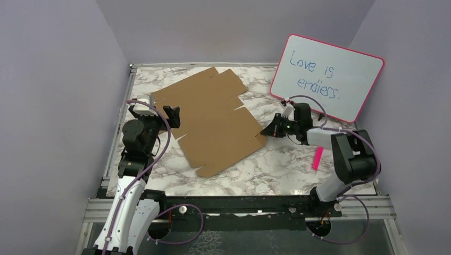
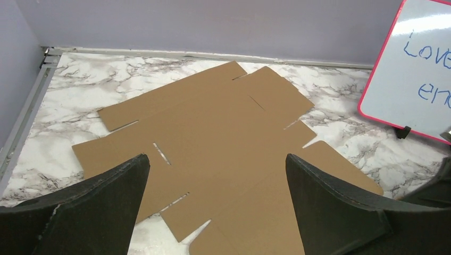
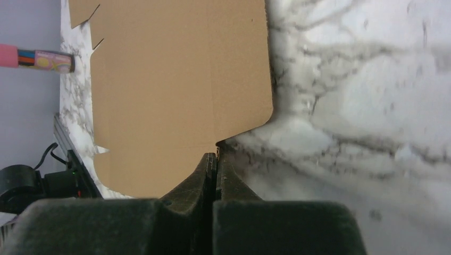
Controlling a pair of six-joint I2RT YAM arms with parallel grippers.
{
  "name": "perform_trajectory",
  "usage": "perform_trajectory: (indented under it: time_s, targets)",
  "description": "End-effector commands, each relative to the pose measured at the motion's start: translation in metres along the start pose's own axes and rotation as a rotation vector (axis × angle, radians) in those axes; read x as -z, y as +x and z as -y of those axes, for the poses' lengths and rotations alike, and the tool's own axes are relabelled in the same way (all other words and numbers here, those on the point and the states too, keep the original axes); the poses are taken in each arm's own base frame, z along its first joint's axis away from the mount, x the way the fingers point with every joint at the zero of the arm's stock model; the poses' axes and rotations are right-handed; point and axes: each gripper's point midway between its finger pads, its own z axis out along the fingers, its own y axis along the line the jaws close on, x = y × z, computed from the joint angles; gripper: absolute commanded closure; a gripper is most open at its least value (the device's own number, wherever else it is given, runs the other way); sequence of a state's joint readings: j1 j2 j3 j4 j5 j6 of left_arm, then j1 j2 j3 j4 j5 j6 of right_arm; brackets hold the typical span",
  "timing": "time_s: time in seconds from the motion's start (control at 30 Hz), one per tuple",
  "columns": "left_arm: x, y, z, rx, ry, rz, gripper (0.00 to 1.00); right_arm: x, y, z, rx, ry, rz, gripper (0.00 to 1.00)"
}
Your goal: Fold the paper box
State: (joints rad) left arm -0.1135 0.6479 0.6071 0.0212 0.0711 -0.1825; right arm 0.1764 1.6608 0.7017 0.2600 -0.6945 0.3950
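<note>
The paper box (image 1: 213, 119) lies flat and unfolded at the centre of the table (image 1: 282, 164). The right gripper (image 1: 267, 131), jaws pressed together, meets its three o'clock edge, and I cannot tell whether it pinches any cardboard. The left gripper (image 1: 173, 116) gapes wide and empty at nine o'clock.

overhead, low wrist views seemingly share paper box (image 1: 213, 126)

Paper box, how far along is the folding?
Done: nothing; the paper box lies as a flat sheet, no flap raised. In hand: the right gripper is shut at its right edge, a pinch unclear; the left gripper hangs open by its left side. Left: every fold.
</note>
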Motion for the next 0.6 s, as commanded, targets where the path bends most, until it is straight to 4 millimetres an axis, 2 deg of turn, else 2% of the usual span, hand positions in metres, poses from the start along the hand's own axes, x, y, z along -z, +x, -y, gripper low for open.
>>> perform_trajectory:
  time_s: [0.0, 0.2, 0.43, 0.57]
  targets:
    - [-0.002, -0.004, 0.005, -0.001, 0.025, 0.017, 0.01, 0.022, 0.012, -0.003, -0.079, 0.077, 0.059, 0.99]
    - [-0.005, 0.000, 0.004, 0.008, 0.015, 0.007, 0.01, 0.058, 0.039, -0.008, -0.125, 0.160, 0.094, 0.98]
    - [-0.012, 0.006, -0.006, 0.021, -0.041, -0.017, 0.01, 0.084, 0.080, -0.015, -0.215, 0.182, 0.065, 0.86]
    - [-0.016, 0.014, -0.010, 0.034, -0.063, -0.047, 0.01, 0.094, 0.079, -0.019, -0.197, 0.197, 0.106, 0.73]
